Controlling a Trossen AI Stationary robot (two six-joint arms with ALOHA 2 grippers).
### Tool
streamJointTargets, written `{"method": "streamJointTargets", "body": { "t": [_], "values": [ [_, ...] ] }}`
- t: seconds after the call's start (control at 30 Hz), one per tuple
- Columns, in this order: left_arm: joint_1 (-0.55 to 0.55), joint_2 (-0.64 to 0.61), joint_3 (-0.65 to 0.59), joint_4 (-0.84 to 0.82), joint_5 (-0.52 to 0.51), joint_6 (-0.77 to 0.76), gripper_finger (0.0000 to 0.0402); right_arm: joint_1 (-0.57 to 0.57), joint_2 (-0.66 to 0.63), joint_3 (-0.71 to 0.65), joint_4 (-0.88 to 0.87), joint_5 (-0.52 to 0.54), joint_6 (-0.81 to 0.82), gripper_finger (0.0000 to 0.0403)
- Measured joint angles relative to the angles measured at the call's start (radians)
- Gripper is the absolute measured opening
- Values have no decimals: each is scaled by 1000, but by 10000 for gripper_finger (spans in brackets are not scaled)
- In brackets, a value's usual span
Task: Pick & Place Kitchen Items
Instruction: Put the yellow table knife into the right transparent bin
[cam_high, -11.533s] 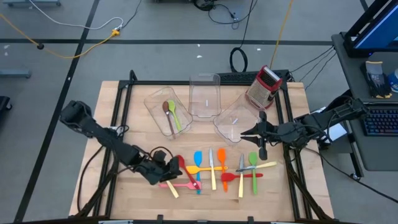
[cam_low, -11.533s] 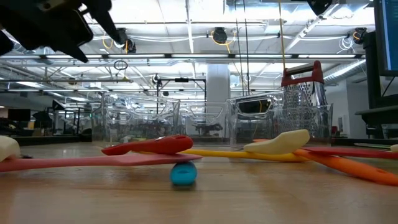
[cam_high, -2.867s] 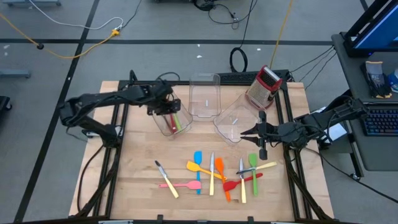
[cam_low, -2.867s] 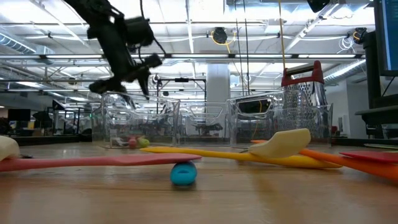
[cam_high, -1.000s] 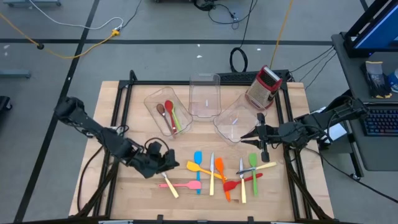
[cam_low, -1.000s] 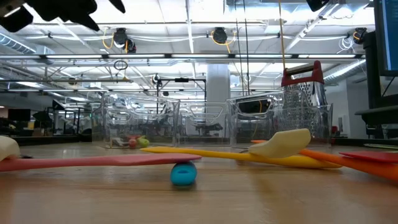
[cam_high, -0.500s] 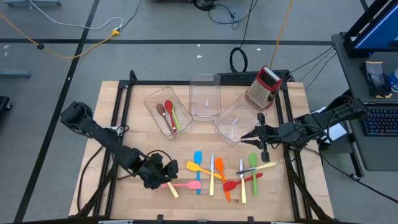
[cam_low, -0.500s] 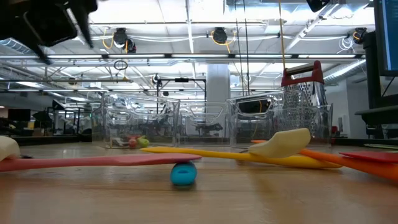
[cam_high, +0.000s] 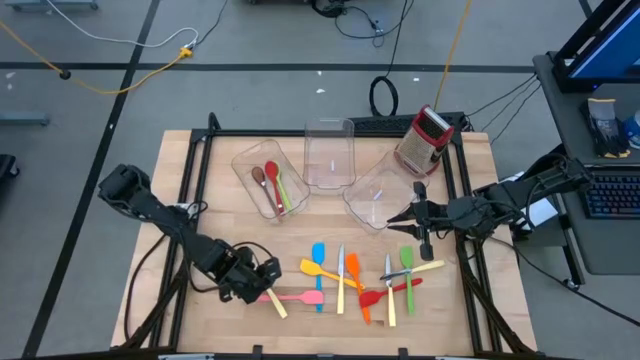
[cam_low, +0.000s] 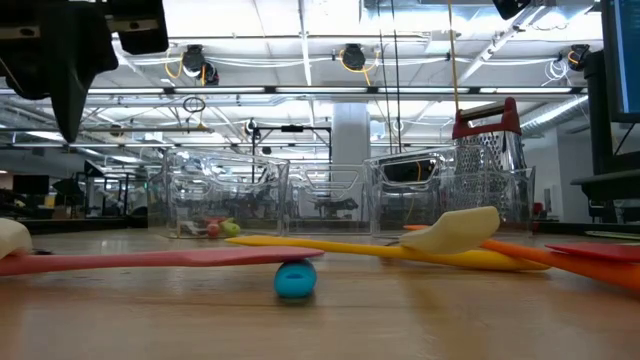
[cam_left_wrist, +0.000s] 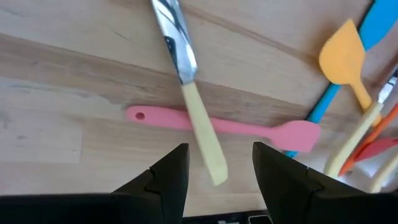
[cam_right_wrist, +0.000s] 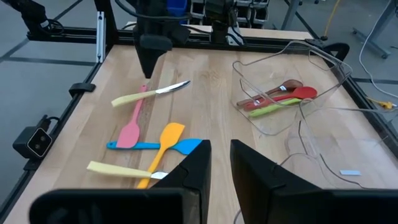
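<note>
Black left gripper (cam_high: 262, 281): hung low over the near-left table (cam_high: 160, 330), fingers (cam_left_wrist: 169, 175) parted, nothing held, straddling the cream-handled knife (cam_left_wrist: 193, 112).
Right gripper (cam_high: 400, 214): waited at the right by a clear bin (cam_high: 375, 195), fingers slightly apart, empty.
Cream-handled knife: shiny blade, lying across the flat pink spatula (cam_left_wrist: 249, 129).
Other utensils: yellow spatula (cam_high: 318, 269) and blue spatula (cam_high: 319, 256) beside it on pale wood.
Far-left bin (cam_high: 245, 160): held red spoon (cam_high: 272, 178), brown spoon (cam_high: 259, 176), green spoon (cam_high: 284, 190).

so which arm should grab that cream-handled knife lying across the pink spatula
Left. Its open gripper hangs right above the knife and pink spatula. The right gripper sits far off by the bins.
</note>
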Motion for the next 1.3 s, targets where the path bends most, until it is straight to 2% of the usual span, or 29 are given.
{"method": "streamJointTargets", "body": {
  "t": [0.4,0.57,0.9,1.3],
  "values": [
    [9,0,-42,0,-13,-24,182,0,0,0,0,0,15,51],
    [28,0,-73,56,5,-17,182,0,0,0,0,0,15,51],
    [32,0,-81,57,27,-20,182,0,0,0,0,0,16,51],
    [44,126,-80,165,49,-21,182,0,0,0,7,0,16,51]
  ]
}}
